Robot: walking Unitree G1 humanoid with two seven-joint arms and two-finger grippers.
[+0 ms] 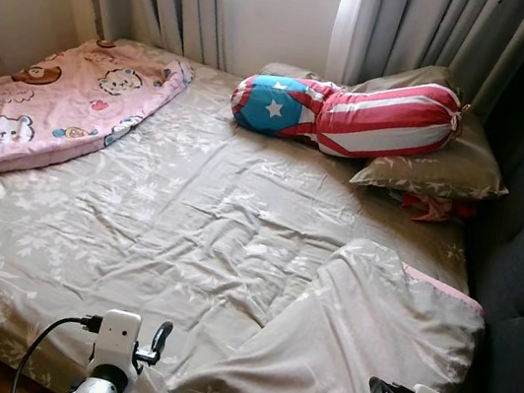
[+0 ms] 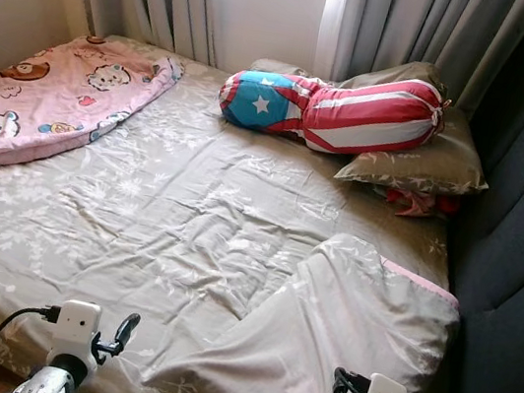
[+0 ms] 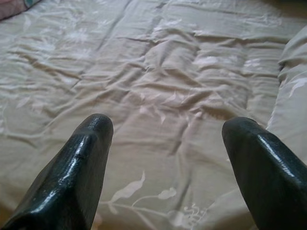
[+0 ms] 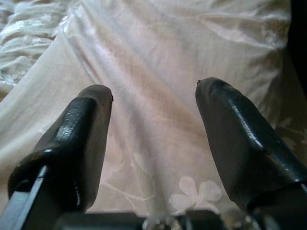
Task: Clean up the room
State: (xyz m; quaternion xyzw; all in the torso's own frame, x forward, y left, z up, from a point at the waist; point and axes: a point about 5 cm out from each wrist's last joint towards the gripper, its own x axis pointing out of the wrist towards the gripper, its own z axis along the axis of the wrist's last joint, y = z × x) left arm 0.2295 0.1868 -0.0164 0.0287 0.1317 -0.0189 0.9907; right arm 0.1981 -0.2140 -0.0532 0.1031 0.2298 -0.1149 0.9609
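Pink quilt (image 1: 57, 104) spread over bed's (image 1: 189, 215) far left corner. Left gripper (image 3: 165, 127) held low over near edge, fingers (image 3: 79, 163) spread wide, empty, above rumpled sheet. Flag bolster (image 1: 350, 116) lying on pillow (image 1: 437, 164) at far right. Right gripper (image 4: 153, 96) low over folded-back blanket (image 1: 359, 342), fingers parted, gripping nothing.

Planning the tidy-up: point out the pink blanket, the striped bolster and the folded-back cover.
pink blanket (image 1: 61, 110), left eye view, middle of its printed top
striped bolster (image 1: 374, 120), left eye view, red-and-white body
folded-back cover (image 2: 349, 340), right eye view, middle of flap
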